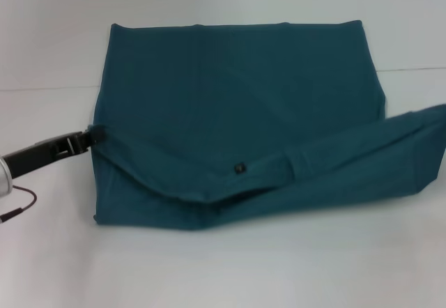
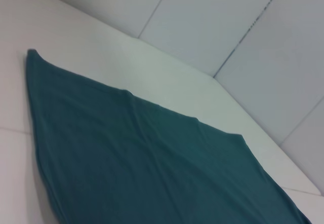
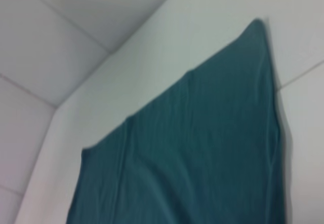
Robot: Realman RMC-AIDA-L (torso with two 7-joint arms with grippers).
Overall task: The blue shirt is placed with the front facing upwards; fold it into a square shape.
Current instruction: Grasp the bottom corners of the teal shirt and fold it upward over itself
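On the white table (image 1: 56,266), the blue shirt (image 1: 230,106) lies spread across the middle, already folded into a broad block whose long axis runs from the robot's left to its right. Its far edge is straight and level, and the plain teal side faces up. The near part is doubled back over the block as a slanted band (the collar curve and a small black tag (image 1: 240,168) show on it), rising toward the right, where the cloth is lifted up to the edge of the head view. The left gripper (image 1: 93,136) sits at the shirt's left edge, its dark fingers pinched on the fold there. The right gripper shows in none of the views.
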